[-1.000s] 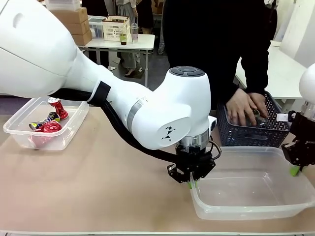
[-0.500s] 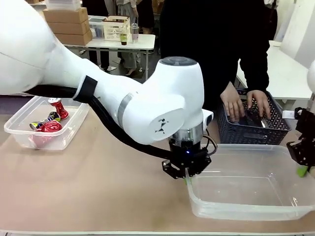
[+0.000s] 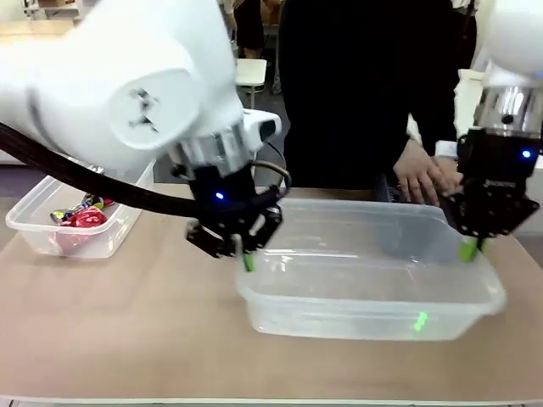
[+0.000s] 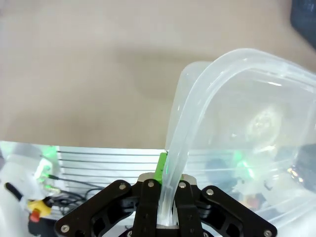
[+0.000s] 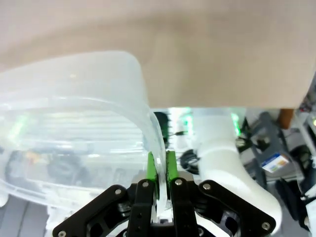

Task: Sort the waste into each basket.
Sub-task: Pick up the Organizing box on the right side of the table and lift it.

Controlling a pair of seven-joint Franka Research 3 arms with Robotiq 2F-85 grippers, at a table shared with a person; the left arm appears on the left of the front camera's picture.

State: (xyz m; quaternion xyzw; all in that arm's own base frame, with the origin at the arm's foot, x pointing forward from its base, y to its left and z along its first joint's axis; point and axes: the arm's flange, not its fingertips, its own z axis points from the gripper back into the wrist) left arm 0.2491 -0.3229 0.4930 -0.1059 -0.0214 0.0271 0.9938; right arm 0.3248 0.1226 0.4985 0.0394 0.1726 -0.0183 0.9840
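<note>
A large clear basket (image 3: pixel 365 288) hangs between my two arms at the table's middle, with nothing in it. My left gripper (image 3: pixel 246 257) is shut on its left rim, and in the left wrist view the gripper (image 4: pixel 167 174) pinches the curved rim (image 4: pixel 232 61). My right gripper (image 3: pixel 469 248) is shut on the right rim, and the right wrist view has that gripper (image 5: pixel 161 165) clamping the thin wall (image 5: pixel 74 74). A smaller clear basket (image 3: pixel 34 231) at the far left holds the waste (image 3: pixel 81 217): red and multicoloured crushed cans.
A person in black stands across the table, a hand (image 3: pixel 422 176) held low behind the large basket's far right corner. Bare tan tabletop (image 3: pixel 127 322) lies in front of and between the two baskets.
Both grippers have carried the large basket up and to the left, from the table's right front to its middle. The person's hands have stayed at the far right.
</note>
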